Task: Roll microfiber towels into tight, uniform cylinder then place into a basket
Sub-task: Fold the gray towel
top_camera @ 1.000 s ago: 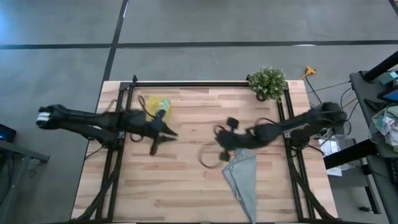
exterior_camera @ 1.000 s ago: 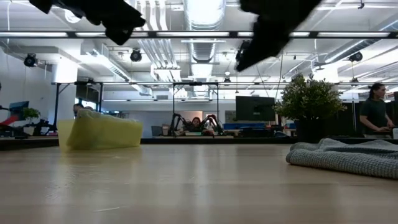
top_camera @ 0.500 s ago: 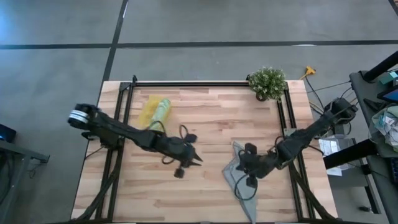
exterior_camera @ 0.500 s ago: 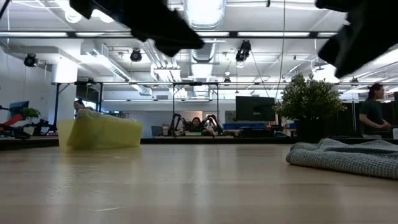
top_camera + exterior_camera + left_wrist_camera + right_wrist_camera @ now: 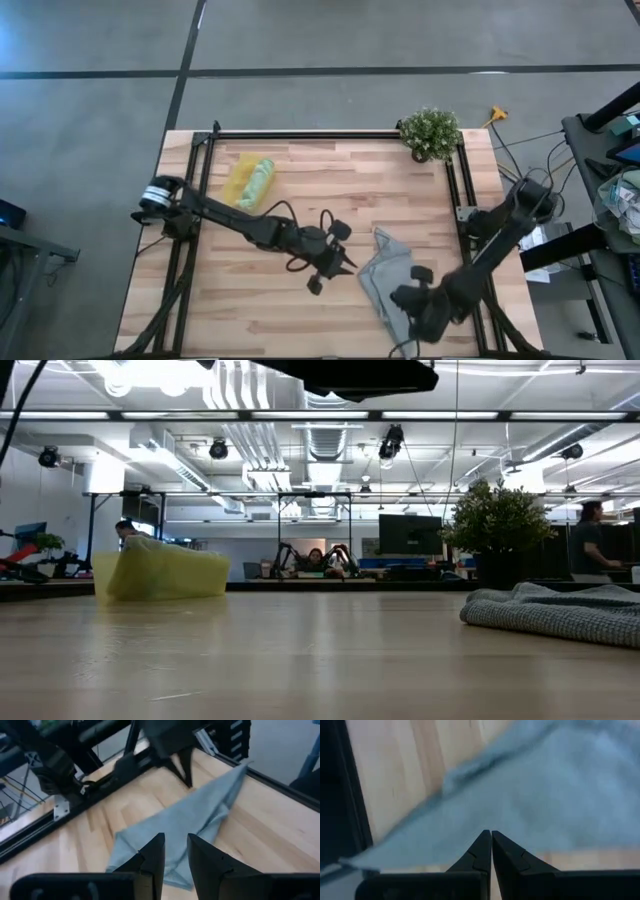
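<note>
The grey-blue towel (image 5: 385, 275) lies crumpled on the wood at the near right, also seen in the low view (image 5: 560, 615). A light green towel (image 5: 261, 180) lies rolled in the yellow basket (image 5: 234, 186) at the far left. My left gripper (image 5: 175, 842) stands a little open, just left of the grey-blue towel (image 5: 185, 820), pointing at it with nothing between its fingers. My right gripper (image 5: 491, 836) is shut and points steeply down over the towel's near part (image 5: 545, 795). My right gripper's shut fingertips (image 5: 485, 845) point down at the grey-blue towel from above. I cannot tell whether they touch the cloth. My left gripper touches nothing.
A potted plant (image 5: 430, 132) stands at the far right corner. Dark frame rails (image 5: 462, 200) run along the table's left, right and far sides. Bare wood (image 5: 300, 320) lies between the basket and the towel. People show in the room beyond (image 5: 590, 545).
My left gripper has left the basket and swung toward the table's right and near edges, up to the grey-blue towel, rolling as it went. My right gripper has moved toward the near edge along the towel and tipped further down. The towel lies as before.
</note>
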`<action>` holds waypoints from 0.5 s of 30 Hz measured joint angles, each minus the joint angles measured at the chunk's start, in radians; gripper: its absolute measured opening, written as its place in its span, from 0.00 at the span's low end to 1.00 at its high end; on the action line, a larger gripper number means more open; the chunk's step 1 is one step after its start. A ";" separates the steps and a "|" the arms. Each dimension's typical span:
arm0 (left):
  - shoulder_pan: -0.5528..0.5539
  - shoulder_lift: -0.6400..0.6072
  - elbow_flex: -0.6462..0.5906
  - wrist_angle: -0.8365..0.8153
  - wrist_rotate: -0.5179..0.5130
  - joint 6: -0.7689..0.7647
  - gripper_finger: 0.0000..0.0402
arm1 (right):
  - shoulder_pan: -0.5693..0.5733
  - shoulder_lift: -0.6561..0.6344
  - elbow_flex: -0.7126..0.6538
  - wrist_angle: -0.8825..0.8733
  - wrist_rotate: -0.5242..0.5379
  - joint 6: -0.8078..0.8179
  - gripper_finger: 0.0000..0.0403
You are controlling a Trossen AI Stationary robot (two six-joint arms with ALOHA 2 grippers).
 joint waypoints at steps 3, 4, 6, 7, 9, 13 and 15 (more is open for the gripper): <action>0.006 -0.011 -0.002 -0.029 0.026 0.017 0.17 | 0.026 0.089 0.108 -0.093 -0.047 0.071 0.02; 0.005 -0.018 -0.004 -0.047 0.028 0.027 0.17 | 0.029 0.115 0.139 -0.105 -0.055 0.090 0.02; 0.004 -0.037 -0.011 -0.098 0.031 0.052 0.17 | 0.031 0.158 0.202 -0.104 -0.066 0.118 0.02; 0.004 -0.047 -0.014 -0.121 0.031 0.058 0.17 | 0.031 0.175 0.233 -0.106 -0.067 0.134 0.02; 0.005 -0.066 -0.022 -0.172 0.026 0.065 0.17 | 0.030 0.207 0.296 -0.109 -0.067 0.163 0.03; 0.007 -0.108 -0.024 -0.230 0.018 0.071 0.17 | 0.030 0.252 0.415 -0.121 -0.079 0.242 0.10; 0.005 -0.133 -0.027 -0.243 0.016 0.072 0.17 | 0.037 0.277 0.460 -0.122 -0.081 0.306 0.16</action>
